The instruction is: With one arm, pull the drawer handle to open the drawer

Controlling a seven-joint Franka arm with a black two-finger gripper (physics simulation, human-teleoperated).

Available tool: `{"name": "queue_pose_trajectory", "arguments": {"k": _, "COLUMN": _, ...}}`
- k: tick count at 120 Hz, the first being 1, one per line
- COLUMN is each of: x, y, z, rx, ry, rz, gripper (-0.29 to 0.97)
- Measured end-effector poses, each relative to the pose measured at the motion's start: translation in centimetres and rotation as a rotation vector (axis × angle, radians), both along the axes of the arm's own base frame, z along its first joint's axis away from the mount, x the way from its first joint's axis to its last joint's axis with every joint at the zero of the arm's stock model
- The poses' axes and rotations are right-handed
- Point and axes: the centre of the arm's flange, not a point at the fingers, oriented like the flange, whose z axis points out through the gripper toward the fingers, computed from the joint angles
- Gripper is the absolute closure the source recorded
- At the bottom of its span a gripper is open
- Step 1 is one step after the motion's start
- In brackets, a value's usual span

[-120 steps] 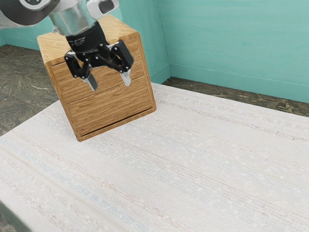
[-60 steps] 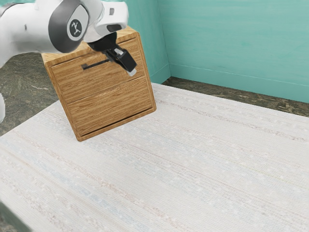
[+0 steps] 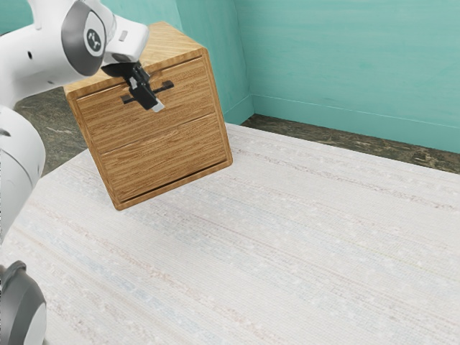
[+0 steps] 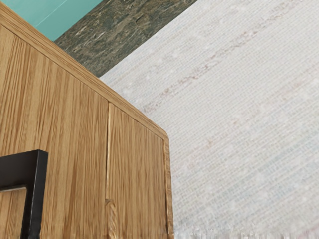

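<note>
The hand (image 3: pixel 152 103) had swung round in the last second. It had hung square in front of the cabinet (image 3: pixel 169 154) with its jaws plainly apart. By this moment it had turned edge-on and moved toward 9 o'clock, and it lay across the handle (image 3: pixel 167 86). I could not tell whether it was open or clamped on the bar, since it was seen from the side and covered the bar's middle. In the wrist view the handle (image 4: pixel 34 194) stood close under the hand, black against the wood grain. I judged this to be the end of the approach, with the grip either just made or about to be made.

The drawer (image 3: pixel 183 100), the upper of two, was not yet pulled. Its front sat flush with the cabinet, with no gap along the seam above the lower front. The handle ran across the upper part of that front, tilted with the cabinet.

The cabinet stood at about 10 o'clock on the tabletop (image 3: pixel 302 237) in the exterior view. Its back corner was near the teal wall (image 3: pixel 345 57), and dark floor (image 3: pixel 359 140) lay beyond the tabletop's far edge. The drawer front faced roughly 5 o'clock, where the tabletop ran wide and bare, so a straight pull had plenty of room. The tighter side was at 9 o'clock, where the arm came in. The pull would need to follow the drawer's own line, because a sideways drag might skew the cabinet or slip off the bar.
</note>
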Motion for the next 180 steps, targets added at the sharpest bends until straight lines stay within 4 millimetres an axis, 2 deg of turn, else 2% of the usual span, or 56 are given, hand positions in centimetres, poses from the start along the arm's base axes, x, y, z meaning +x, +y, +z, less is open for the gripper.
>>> {"name": "queue_pose_trajectory", "arguments": {"k": 11, "x": -0.2, "y": 0.4, "z": -0.3, "rx": 0.051, "ry": 0.05, "rz": 0.013, "gripper": 0.0}}
{"name": "queue_pose_trajectory", "arguments": {"k": 20, "x": -0.3, "y": 1.5, "z": -1.0, "rx": 0.084, "ry": 0.088, "rz": 0.043, "gripper": 0.0}}
{"name": "queue_pose_trajectory", "arguments": {"k": 29, "x": -0.3, "y": 2.0, "z": -0.7, "rx": 0.112, "ry": 0.101, "rz": 0.061, "gripper": 0.0}}
{"name": "queue_pose_trajectory", "arguments": {"k": 67, "x": -0.8, "y": 4.1, "z": -1.6, "rx": 0.098, "ry": 0.128, "rz": 0.11, "gripper": 0.0}}
{"name": "queue_pose_trajectory", "arguments": {"k": 97, "x": -0.1, "y": 4.1, "z": -2.1, "rx": 0.122, "ry": 0.125, "rz": 0.104, "gripper": 0.0}}
{"name": "queue_pose_trajectory", "arguments": {"k": 121, "x": 0.8, "y": 3.1, "z": -2.8, "rx": 0.109, "ry": 0.115, "rz": 0.076, "gripper": 0.0}}
{"name": "queue_pose_trajectory", "arguments": {"k": 151, "x": 1.2, "y": 2.6, "z": -1.7, "rx": 0.13, "ry": 0.08, "rz": 0.06, "gripper": 0.0}}
{"name": "queue_pose_trajectory", "arguments": {"k": 163, "x": 2.2, "y": 3.1, "z": -2.1, "rx": 0.131, "ry": 0.072, "rz": 0.046, "gripper": 0.0}}
{"name": "queue_pose_trajectory", "arguments": {"k": 180, "x": 3.8, "y": 1.7, "z": -2.4, "rx": 0.143, "ry": 0.061, "rz": 0.0, "gripper": 0.0}}
